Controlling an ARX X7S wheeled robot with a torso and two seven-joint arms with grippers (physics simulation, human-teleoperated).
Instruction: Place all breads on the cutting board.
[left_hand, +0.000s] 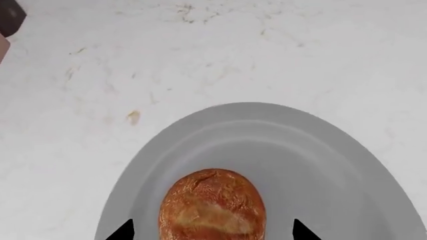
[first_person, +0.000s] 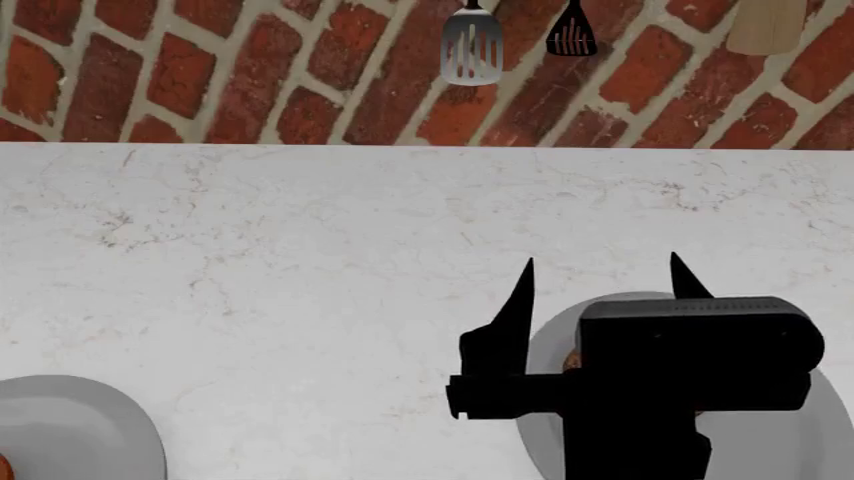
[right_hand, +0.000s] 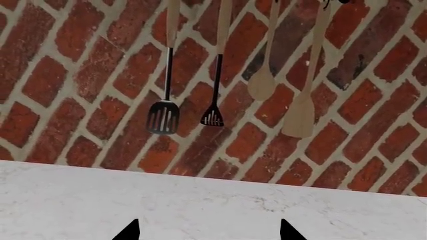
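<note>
A reddish-orange bread (left_hand: 212, 206) lies on a round grey plate (left_hand: 320, 165) in the left wrist view. My left gripper (left_hand: 213, 222) is open, one fingertip on each side of the loaf and neither touching it. In the head view my right gripper (first_person: 603, 268) hovers open over another grey plate (first_person: 781, 440), pointing at the brick wall. A small brown sliver (first_person: 573, 358) shows beneath it. The right wrist view shows this gripper (right_hand: 210, 223) with only countertop between its fingers. The cutting board is out of view.
A white marble counter (first_person: 267, 250) runs to a brick wall (first_person: 200, 70) hung with a spatula (first_person: 470, 45) and other utensils. The left wrist view's grey plate (first_person: 67, 430) sits at the head view's lower left. A dark object (left_hand: 10, 17) shows at the left wrist view's corner.
</note>
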